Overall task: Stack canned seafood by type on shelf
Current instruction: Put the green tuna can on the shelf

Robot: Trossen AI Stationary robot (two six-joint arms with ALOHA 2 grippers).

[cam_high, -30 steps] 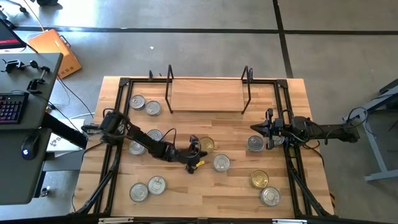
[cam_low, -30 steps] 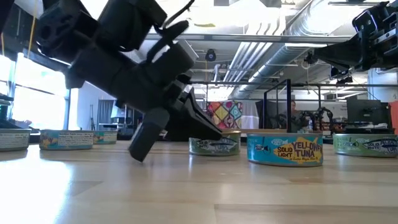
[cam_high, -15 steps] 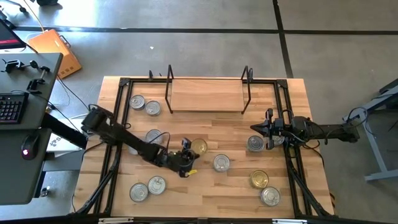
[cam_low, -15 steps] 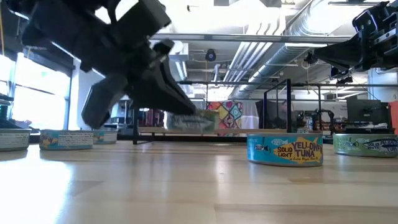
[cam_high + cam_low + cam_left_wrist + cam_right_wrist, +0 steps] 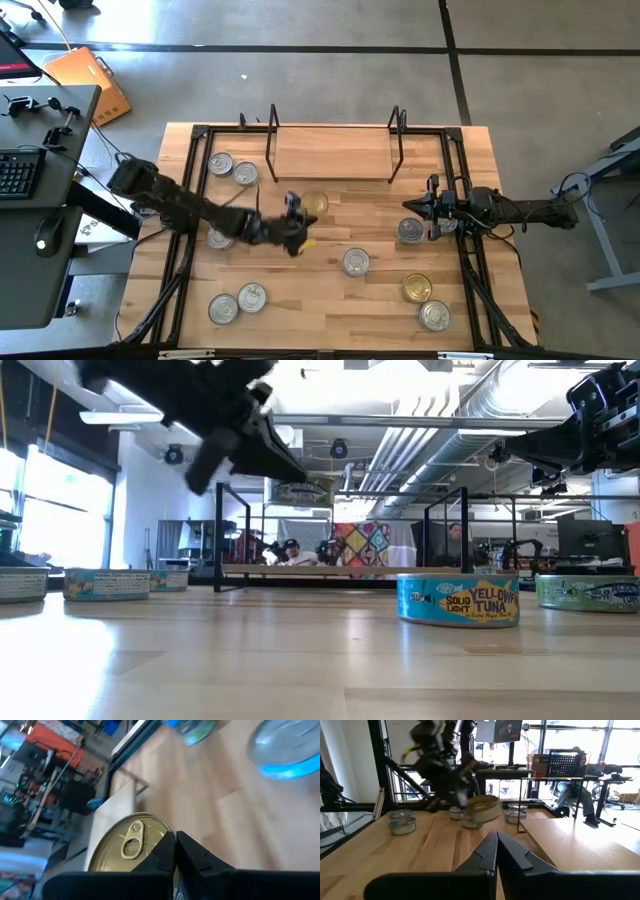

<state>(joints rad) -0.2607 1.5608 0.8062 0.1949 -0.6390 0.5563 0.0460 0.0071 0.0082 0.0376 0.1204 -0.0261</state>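
One gold-lidded can (image 5: 314, 204) is held in the jaws of the left gripper (image 5: 297, 215), lifted clear of the tabletop (image 5: 330, 300) and carried just in front of the shelf (image 5: 333, 153).

The carrying step appears to be in hand: in the low view the can (image 5: 305, 490) is seen raised well above the wood, and the shelf board is bare. For the next move, the can would need to be brought over the board between the two wire uprights, lowered flat, and only then released. A second gold-lidded can (image 5: 417, 289) lies on the tabletop toward the right, among silver-lidded cans (image 5: 356, 262) scattered on both sides. The right gripper (image 5: 424, 217) waits beside a silver can (image 5: 410, 231) near the right edge; its jaws are shut.
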